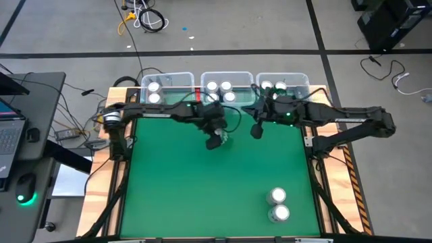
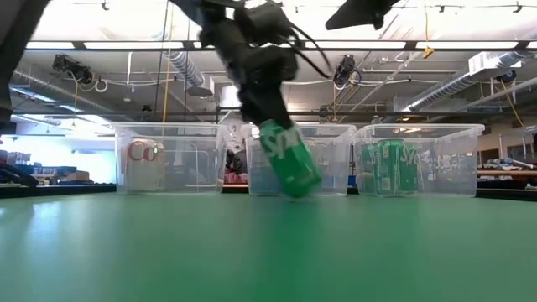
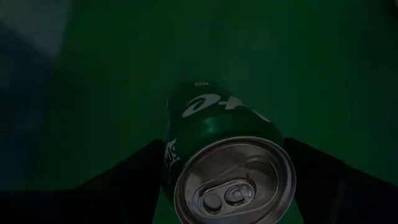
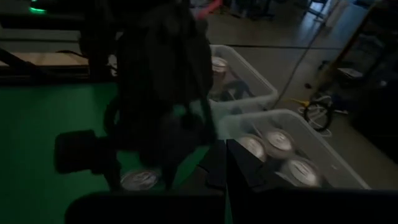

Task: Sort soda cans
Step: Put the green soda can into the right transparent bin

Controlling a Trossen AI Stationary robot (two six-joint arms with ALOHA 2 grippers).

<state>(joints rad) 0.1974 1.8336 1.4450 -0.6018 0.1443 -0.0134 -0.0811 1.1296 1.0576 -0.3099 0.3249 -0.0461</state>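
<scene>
Green aluminium shows between the left hand's [image 2: 281, 164] fingers: it grips a green soda can [image 2: 289, 159], tilted, held just above the green surface [image 1: 202, 196] in front of the middle clear bin [image 1: 227, 79]. From its wrist the can's silver top faces the camera. The right hand [image 1: 257, 131] hangs closed and empty beside it, near the right bin [image 1: 282, 79]. Two silver-topped cans [image 1: 278, 204] stand together at the near right. More cans sit inside all three bins.

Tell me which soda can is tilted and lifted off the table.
The green can in the left gripper, in front of the middle bin. It hangs tilted above the mat; the two cans near the table's front edge stand upright.
</scene>
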